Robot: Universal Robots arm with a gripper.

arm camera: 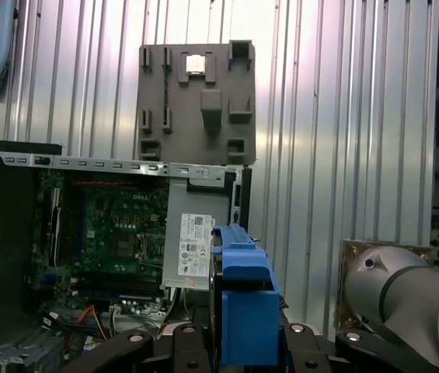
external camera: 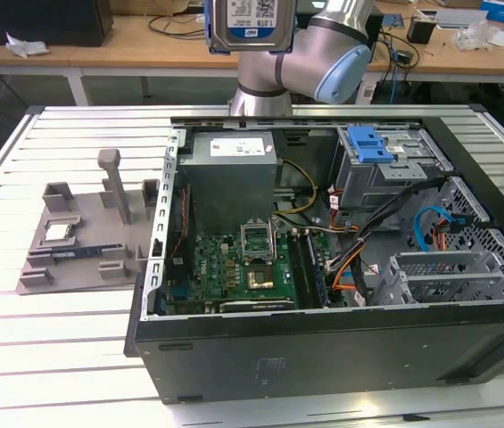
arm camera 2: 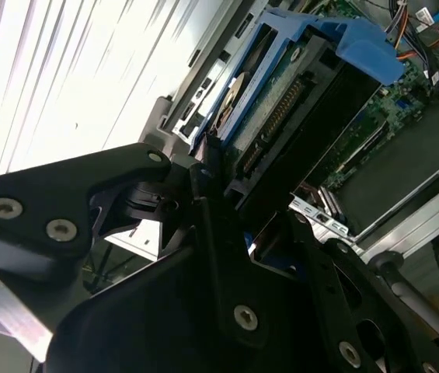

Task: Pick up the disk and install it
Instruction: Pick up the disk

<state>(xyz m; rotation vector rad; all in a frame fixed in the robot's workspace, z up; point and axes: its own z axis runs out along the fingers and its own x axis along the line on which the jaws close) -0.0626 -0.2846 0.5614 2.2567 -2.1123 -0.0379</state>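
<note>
Disk (external camera: 250, 22), silver in its blue carrier frame, is hanging high above the open computer case (external camera: 323, 357) in the exterior view, carried at the end of the robot arm (external camera: 309, 62) and well clear of the case's rim. In the second wrist view the black gripper (arm camera 2: 235, 186) is clamping the disk by one end, its jaws closed on the carrier, with the connector edge and green circuit side showing. Below, the case is lying on its side on the slatted metal table (external camera: 55, 357), exposing the motherboard (external camera: 234, 267), the power supply (external camera: 229, 160) and a grey drive cage (external camera: 385, 174) topped by a blue latch (external camera: 372, 143). Toward the exterior view's left, a grey fixture (external camera: 82, 259) is sitting just beside the case, carrying a small square chip (external camera: 58, 232).
</note>
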